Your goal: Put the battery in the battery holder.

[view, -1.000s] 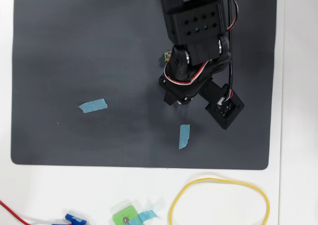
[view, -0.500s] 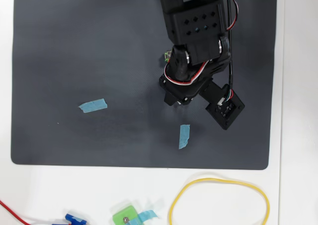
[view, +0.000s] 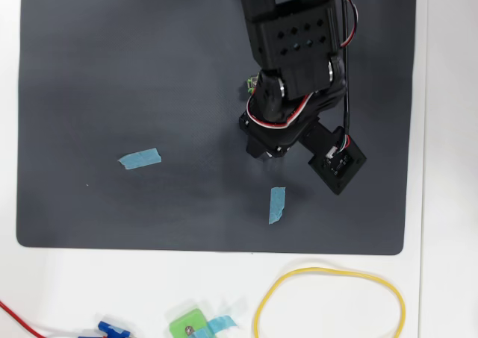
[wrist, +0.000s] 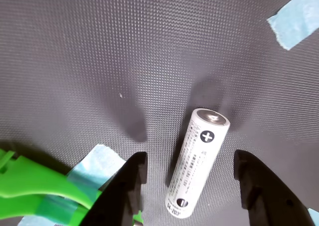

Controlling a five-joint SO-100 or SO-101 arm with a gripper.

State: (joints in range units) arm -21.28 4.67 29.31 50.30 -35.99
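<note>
Wrist view: battery (wrist: pixel 199 163) between spread gripper (wrist: pixel 192 186) fingers

Lighting as I read it: even, bright, diffuse. Wrist view: battery (wrist: pixel 198 162) sharp, faint glare on its cap; soft double shadows on mat (wrist: pixel 99 61); fingers (wrist: pixel 259 186) blurred. Overhead view: crisp, arm (view: pixel 295 69) casts faint shadow.

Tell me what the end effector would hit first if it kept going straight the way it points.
Probably the battery: in the wrist view it lies on the dark mat between the open fingers of the end effector, which points down at it. Depth is unclear; the fingertips might touch the mat beside it first.
</note>
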